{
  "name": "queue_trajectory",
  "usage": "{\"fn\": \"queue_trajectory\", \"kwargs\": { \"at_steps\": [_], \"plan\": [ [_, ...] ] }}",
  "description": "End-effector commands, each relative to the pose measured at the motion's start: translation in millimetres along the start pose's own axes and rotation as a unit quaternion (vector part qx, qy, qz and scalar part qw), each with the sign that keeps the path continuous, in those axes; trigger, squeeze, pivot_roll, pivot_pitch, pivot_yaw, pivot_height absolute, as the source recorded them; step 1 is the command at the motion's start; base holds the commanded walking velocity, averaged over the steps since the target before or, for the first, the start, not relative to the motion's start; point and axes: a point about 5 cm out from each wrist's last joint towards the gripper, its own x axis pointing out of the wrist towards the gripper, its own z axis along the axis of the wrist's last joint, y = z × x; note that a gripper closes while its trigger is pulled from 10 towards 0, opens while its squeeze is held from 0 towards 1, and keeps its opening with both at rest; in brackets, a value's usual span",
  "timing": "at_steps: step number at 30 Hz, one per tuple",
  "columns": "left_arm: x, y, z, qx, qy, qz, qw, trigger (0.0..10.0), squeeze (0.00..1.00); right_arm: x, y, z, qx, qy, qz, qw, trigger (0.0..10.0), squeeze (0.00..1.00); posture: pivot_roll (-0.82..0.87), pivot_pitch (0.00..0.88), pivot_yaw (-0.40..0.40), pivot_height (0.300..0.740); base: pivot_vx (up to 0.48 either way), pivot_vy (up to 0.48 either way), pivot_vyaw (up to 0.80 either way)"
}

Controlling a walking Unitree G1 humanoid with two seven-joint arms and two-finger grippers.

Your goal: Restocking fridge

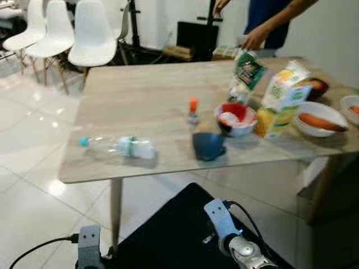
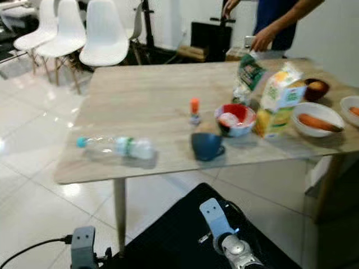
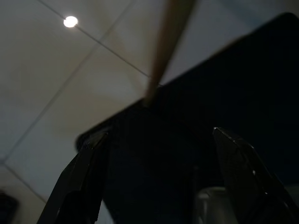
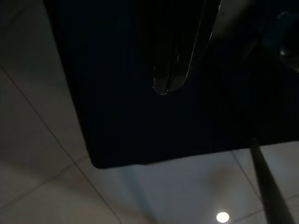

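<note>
A light wooden table (image 1: 140, 95) stands before me with groceries on it. A clear plastic bottle (image 1: 120, 147) with a blue cap lies on its side near the front left edge. A dark blue cup (image 1: 207, 144), a red and white bowl (image 1: 235, 119) and a small orange-capped bottle (image 1: 193, 109) sit mid-table. A yellow-green carton (image 1: 280, 98) and a green bag (image 1: 247, 73) stand to the right. My left gripper (image 3: 160, 135) hangs open and empty over the floor. My right arm (image 1: 241, 246) is moving below the table's front edge.
A person (image 1: 269, 22) reaches over the far right corner. A white bowl (image 1: 320, 119) holding a carrot, a dark bowl (image 1: 317, 87) and another white bowl (image 1: 352, 107) sit at the right. White chairs (image 1: 92, 33) stand at the back left on the tiled floor.
</note>
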Motion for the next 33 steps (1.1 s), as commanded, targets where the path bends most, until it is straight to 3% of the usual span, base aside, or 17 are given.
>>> {"fn": "queue_trajectory", "kwargs": {
  "at_steps": [1, 26, 29, 33],
  "plan": [
    [-3.1, 4.5, -7.3, 0.007, 0.010, 0.001, 1.000, 10.0, 0.00, -0.5, 1.4, -2.6, 0.002, 0.006, -0.001, 1.000, 10.0, 0.00, -0.04, 0.057, 0.011, 0.740, 0.000, 0.000, 0.00],
    [-1.7, 1.6, -3.3, 0.009, 0.002, -0.008, 1.000, 10.0, 0.00, -2.3, -2.7, -5.4, 0.001, 0.008, -0.005, 1.000, 10.0, 0.00, -0.04, 0.058, 0.014, 0.740, 0.000, 0.000, 0.00],
    [-0.7, 0.9, -1.9, 0.024, 0.003, -0.007, 1.000, 10.0, 0.00, -2.6, -3.3, -6.0, 0.001, 0.009, -0.005, 1.000, 10.0, 0.00, -0.04, 0.058, 0.015, 0.740, 0.000, 0.000, 0.00],
    [0.6, 0.1, 1.1, 0.030, 0.001, -0.004, 1.000, 10.0, 0.00, -2.8, -3.4, -6.4, 0.001, 0.009, -0.005, 1.000, 10.0, 0.00, -0.04, 0.057, 0.017, 0.740, 0.000, -0.480, 0.00]
  ]
}}
